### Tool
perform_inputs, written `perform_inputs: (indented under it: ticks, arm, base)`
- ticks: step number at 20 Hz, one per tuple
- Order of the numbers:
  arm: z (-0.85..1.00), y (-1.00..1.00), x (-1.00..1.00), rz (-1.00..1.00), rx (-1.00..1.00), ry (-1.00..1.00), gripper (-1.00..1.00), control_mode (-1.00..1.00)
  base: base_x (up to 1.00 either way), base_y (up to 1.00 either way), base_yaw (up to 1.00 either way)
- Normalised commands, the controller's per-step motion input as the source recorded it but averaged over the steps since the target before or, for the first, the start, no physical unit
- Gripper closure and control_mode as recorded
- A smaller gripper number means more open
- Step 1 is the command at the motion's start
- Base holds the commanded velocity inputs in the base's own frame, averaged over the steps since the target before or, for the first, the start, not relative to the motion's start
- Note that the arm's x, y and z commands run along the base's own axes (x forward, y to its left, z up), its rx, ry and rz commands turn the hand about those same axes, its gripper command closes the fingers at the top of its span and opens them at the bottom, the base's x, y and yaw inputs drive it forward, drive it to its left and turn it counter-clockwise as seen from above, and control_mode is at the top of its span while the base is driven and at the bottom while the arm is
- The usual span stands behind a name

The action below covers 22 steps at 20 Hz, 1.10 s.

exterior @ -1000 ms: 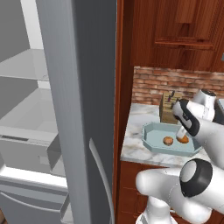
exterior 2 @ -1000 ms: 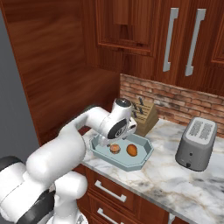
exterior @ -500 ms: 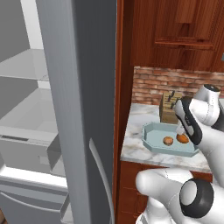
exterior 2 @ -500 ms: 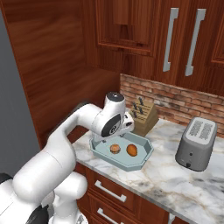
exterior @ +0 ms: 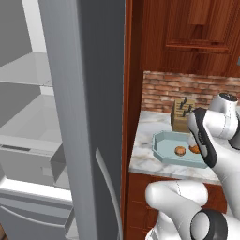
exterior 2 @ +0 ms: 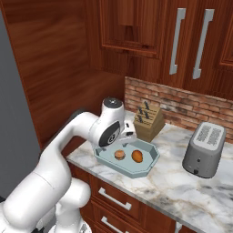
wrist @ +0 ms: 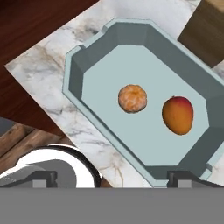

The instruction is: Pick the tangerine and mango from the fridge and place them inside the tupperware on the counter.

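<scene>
The hand (wrist: 111, 177) is hovering above the tupperware (wrist: 83, 65), spread wide and gripping nothing. The tangerine (wrist: 132, 98) and mango (wrist: 178, 114) are lying inside it, slightly apart. Pulling away low risks clipping the rim or the knife block (exterior 2: 148, 123) just behind; overhead is offering open room.

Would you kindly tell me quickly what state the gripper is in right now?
Gripper: open, holding nothing; its jaws stand wide apart above the tupperware, where the tangerine and mango lie.
</scene>
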Motion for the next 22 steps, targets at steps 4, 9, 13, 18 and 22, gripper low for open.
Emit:
perform_inputs:
  ticks: [4,9,13,18,22]
  arm:
    - [0.0,0.09,-0.12,-0.06,0.0,0.0,-1.0,-1.0]
    - [0.0,0.08,-0.08,-0.06,0.0,0.0,-1.0,-1.0]
    - [0.0,0.06,-0.11,-0.06,0.0,0.0,-1.0,-1.0]
    - [0.0,0.05,-0.12,-0.08,0.0,0.0,-1.0,-1.0]
    - [0.08,0.02,-0.22,-0.12,0.0,0.0,-1.0,-1.0]
  base:
    - [0.0,0.0,0.0]
    - [0.0,0.0,0.0]
    - [0.0,0.0,0.0]
    - [0.0,0.0,0.0]
    - [0.0,0.0,0.0]
